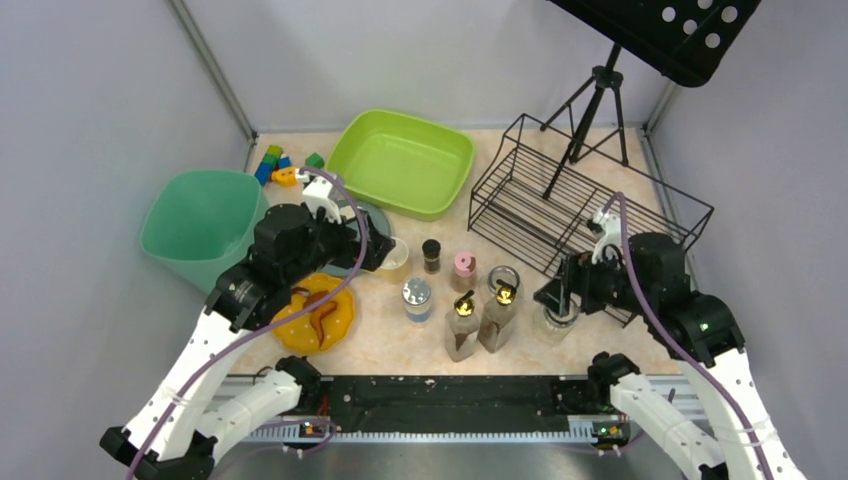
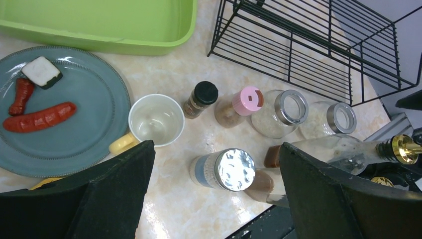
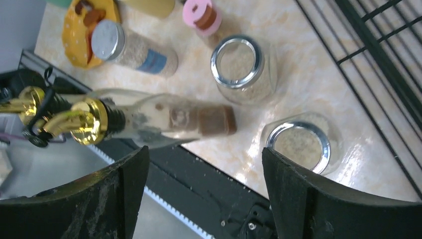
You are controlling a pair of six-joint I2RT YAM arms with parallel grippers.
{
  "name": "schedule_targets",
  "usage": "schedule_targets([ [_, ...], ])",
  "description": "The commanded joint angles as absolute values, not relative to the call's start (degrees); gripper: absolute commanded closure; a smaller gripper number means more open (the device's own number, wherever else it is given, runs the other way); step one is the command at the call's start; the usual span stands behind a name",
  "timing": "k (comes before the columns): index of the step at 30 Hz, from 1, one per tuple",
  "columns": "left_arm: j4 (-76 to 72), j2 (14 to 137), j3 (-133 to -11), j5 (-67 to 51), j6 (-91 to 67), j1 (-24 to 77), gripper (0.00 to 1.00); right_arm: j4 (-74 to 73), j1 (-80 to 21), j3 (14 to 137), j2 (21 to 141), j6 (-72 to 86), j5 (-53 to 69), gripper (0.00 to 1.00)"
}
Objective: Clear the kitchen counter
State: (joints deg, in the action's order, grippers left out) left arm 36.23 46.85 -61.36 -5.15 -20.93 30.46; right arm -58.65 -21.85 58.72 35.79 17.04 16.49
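Observation:
The kitchen counter (image 1: 395, 345) carries a row of jars and bottles. My left gripper (image 1: 378, 250) hangs open above a silver-lidded jar (image 2: 234, 169), with a yellow-handled cup (image 2: 155, 119) just beyond its left finger. A blue-grey plate (image 2: 89, 114) with sausages lies to the left. My right gripper (image 1: 560, 292) is open and holds nothing; in its wrist view a metal-rimmed glass jar (image 3: 301, 144) stands by its right finger. Two gold-spouted bottles (image 3: 164, 119) are off to its left. A second glass jar (image 3: 244, 64), a pink-lidded shaker (image 1: 465, 265) and a dark-lidded shaker (image 1: 431, 255) stand further back.
A green basin (image 1: 405, 160) sits at the back and a teal bin (image 1: 200, 225) at the left. A black wire rack (image 1: 580, 200) stands at the right, with a tripod leg (image 1: 585, 115) over it. There are also a yellow plate (image 1: 315, 315), toy blocks (image 1: 275, 165) and a black rail (image 1: 450, 400) along the near edge.

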Motion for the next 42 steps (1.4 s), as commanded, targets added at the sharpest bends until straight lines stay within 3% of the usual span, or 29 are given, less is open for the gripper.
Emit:
schedule_targets([
  [1,32.68,46.08,-59.93,-7.71,-21.13,30.5,0.01,-58.43,-21.53,55.31,32.06,15.56,25.05,0.19],
  [9,31.69,46.2,-58.1,-9.23,-21.36,30.5,0.01,-49.57,-21.54,50.25,26.49,15.45,34.72,0.2],
  [18,31.08,46.19,-57.36,-10.08,-21.49,30.49,0.01,-43.22,-21.54,47.33,23.05,16.08,35.15,0.21],
  [42,29.58,48.6,-55.99,-11.77,-21.45,30.45,0.01,-32.37,-28.94,45.18,29.44,7.85,38.85,0.19],
])
